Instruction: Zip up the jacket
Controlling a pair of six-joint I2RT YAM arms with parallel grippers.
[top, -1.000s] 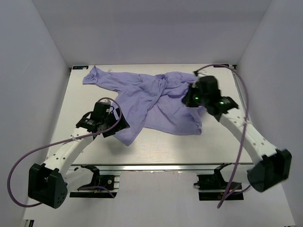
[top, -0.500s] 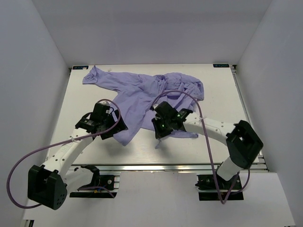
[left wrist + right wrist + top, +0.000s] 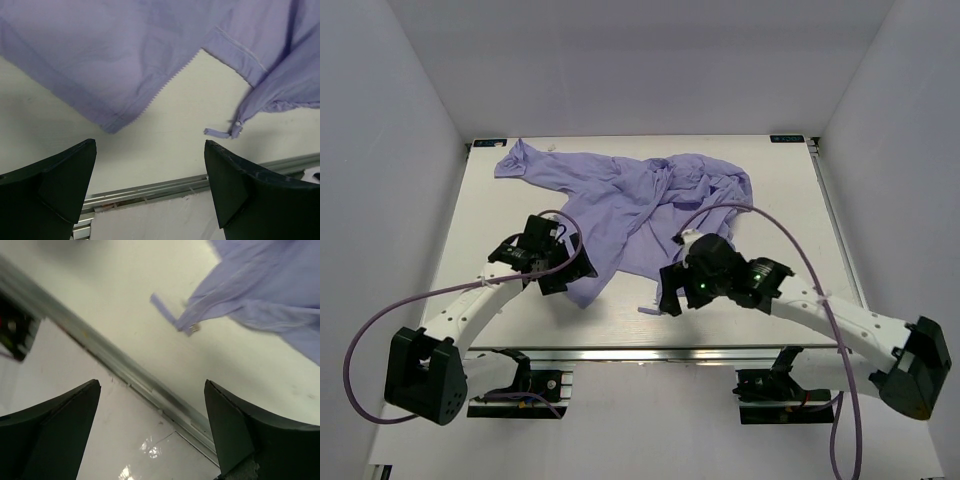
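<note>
jacket (image 3: pixel 630 200): spread over the far half of the counter (image 3: pixel 790 230); one sleeve reaches the far left corner.
left gripper (image 3: pixel 572 272): left of centre, over the jacket's near left hem corner.
right gripper (image 3: pixel 670 300): right of centre, over bare counter just beside the jacket's near edge.
zipper pull (image 3: pixel 235 129): on the counter at the jacket's near edge, between the two grippers.
rail (image 3: pixel 650 352): along the counter's near edge, nearer than both grippers.

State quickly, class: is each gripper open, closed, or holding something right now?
Left gripper: open, holding nothing.
Right gripper: open, holding nothing; the jacket lies beyond it, untouched.
</note>
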